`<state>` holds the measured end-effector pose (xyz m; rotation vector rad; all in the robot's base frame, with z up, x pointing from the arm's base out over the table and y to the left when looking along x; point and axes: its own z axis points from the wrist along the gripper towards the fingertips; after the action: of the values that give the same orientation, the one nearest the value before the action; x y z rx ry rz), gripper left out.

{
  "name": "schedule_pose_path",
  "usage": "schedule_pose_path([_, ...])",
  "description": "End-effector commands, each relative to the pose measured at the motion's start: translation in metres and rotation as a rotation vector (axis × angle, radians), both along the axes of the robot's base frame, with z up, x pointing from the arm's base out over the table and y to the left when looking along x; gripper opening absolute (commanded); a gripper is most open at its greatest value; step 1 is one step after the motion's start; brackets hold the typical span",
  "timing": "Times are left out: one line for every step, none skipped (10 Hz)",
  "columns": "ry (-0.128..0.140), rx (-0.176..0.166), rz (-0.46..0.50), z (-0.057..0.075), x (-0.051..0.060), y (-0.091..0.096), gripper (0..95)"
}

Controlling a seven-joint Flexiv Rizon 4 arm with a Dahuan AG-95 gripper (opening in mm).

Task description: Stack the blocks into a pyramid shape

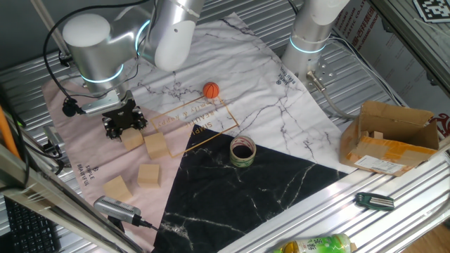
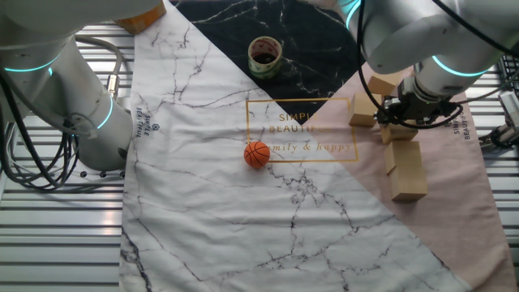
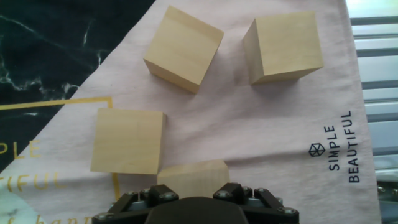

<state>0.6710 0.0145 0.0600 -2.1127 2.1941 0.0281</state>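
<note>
The Flexiv arm is bent down over the pink part of the printed cloth (image 1: 77,151), with its wrist turned so that the gripper (image 1: 124,126) points straight at the table. In the hand view the black gripper body fills the bottom edge, and a block (image 3: 191,178) is seen right by it, under the fingers. The gripper appears to be open above this block, though the fingertips themselves are hidden by the housing. In one fixed view the same block (image 1: 132,139) is seen just under the fingers, resting on or very near the cloth.

Three more wooden cubes are seen in the hand view. One (image 3: 128,141) lies just beside the block under the fingers, nearly touching its upper left corner. Two others, one (image 3: 184,48) turned at an angle and one (image 3: 283,47) nearly square to the frame, lie farther off, near each other but apart. All are plain light tan, with faint grain and sharp edges, and none is stacked on another in this view.

In the other fixed view some blocks (image 2: 405,169) are seen clustered on the pink cloth beside the gripper; whether any is stacked there cannot be told.

An orange ball (image 1: 211,90) lies on the white marble print, well apart from the blocks. A tape roll (image 1: 242,151) stands at the edge of the black print. A cardboard box (image 1: 390,137) is set at the table's side.
</note>
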Motion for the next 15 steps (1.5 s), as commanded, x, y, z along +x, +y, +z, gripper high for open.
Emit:
schedule_pose_path([0.006, -0.005, -0.001, -0.0002, 0.0005, -0.001, 0.0])
schedule_pose_path([0.009, -0.005, -0.004, -0.0008, 0.0007, -0.0016, 0.0])
schedule_pose_path([0.011, -0.007, -0.005, -0.0011, 0.001, -0.0018, 0.0])
schedule_pose_path([0.015, -0.009, -0.007, -0.0014, 0.0013, -0.0022, 0.0])
schedule_pose_path([0.022, -0.011, -0.009, -0.002, 0.0017, -0.0025, 0.0])
schedule_pose_path([0.025, -0.013, -0.012, -0.0028, 0.0021, -0.0022, 0.0])
schedule_pose_path([0.029, -0.013, -0.014, -0.0034, 0.0024, -0.002, 0.0])
schedule_pose_path([0.031, -0.015, -0.014, -0.0041, 0.0037, -0.0011, 0.0])
schedule_pose_path([0.031, -0.017, -0.014, -0.0048, 0.0048, -0.0005, 0.0])
schedule_pose_path([0.032, -0.018, -0.014, -0.0056, 0.0053, -0.0004, 0.0])
schedule_pose_path([0.032, -0.019, -0.013, -0.0073, 0.0058, -0.001, 0.0])
schedule_pose_path([0.033, -0.018, -0.012, -0.008, 0.006, -0.0017, 0.0])
schedule_pose_path([0.035, -0.019, -0.01, -0.0083, 0.0065, -0.0023, 0.0])
schedule_pose_path([0.034, -0.019, -0.009, -0.0084, 0.0067, -0.0024, 0.0])
schedule_pose_path([0.033, -0.018, -0.007, -0.0085, 0.0071, -0.0031, 0.0])
